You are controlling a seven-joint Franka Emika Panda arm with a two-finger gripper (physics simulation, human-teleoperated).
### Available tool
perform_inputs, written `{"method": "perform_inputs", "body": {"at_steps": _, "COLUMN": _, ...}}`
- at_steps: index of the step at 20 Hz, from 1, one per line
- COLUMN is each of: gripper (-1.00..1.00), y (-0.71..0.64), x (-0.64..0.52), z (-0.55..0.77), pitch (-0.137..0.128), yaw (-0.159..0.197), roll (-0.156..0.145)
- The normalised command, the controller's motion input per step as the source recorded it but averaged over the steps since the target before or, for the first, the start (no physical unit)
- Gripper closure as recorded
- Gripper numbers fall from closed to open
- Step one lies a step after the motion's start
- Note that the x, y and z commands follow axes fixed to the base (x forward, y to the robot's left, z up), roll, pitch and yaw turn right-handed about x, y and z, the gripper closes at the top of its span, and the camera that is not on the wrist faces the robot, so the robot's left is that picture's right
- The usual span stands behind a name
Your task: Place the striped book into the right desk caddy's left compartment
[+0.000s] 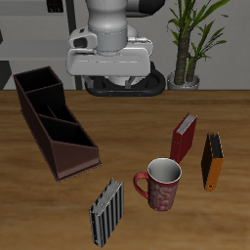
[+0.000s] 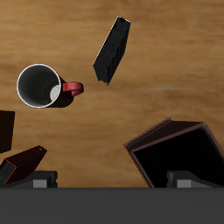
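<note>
My hand [image 1: 119,82] hangs high at the back of the wooden surface [image 1: 195,107], under the bulky white arm, touching nothing; from the pictures I cannot tell whether its fingers are spread or closed, since the exterior view hides them in shadow and the wrist view shows only two grey stubs at its edge.

The long dark brown open-topped right desk caddy [image 1: 51,117], with its reddish-brown end and inner partitions, lies slantwise from the back of the surface towards the front. Its nearest end sits well forward of my hand.

The red-and-white ceramic mug [image 1: 161,185] stands upright towards the front edge.

The thin black-and-grey striped book [image 1: 107,211] stands upright at the very front of the surface, beside the mug and forward of the caddy's end, well apart from my hand.

The small dark red book [image 1: 183,138] stands behind the mug, and the orange-and-black book [image 1: 212,161] stands just to the right of it in the exterior view.

The wrist view looks straight down into the mug [image 2: 41,86] and onto the striped book's [image 2: 112,51] top edge, and shows one open corner of the caddy [image 2: 179,157]. Only the exterior view shows the stripes and the caddy's full length.
</note>
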Motion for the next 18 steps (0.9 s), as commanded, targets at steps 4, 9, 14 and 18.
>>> {"method": "perform_inputs", "body": {"at_steps": 4, "gripper": -1.0, "y": -0.18, "x": 0.24, "z": 0.04, "pitch": -0.006, "yaw": 0.019, "roll": -0.02}}
{"method": "perform_inputs", "body": {"at_steps": 9, "gripper": -1.0, "y": -0.22, "x": 0.35, "z": 0.05, "pitch": -0.013, "yaw": -0.006, "roll": -0.017}}
{"method": "perform_inputs", "body": {"at_steps": 14, "gripper": -1.0, "y": -0.17, "x": 0.31, "z": 0.05, "pitch": -0.014, "yaw": -0.012, "roll": -0.022}}
{"method": "perform_inputs", "body": {"at_steps": 18, "gripper": -1.0, "y": -0.3, "x": 0.38, "z": 0.09, "pitch": -0.02, "yaw": -0.018, "roll": -0.061}}
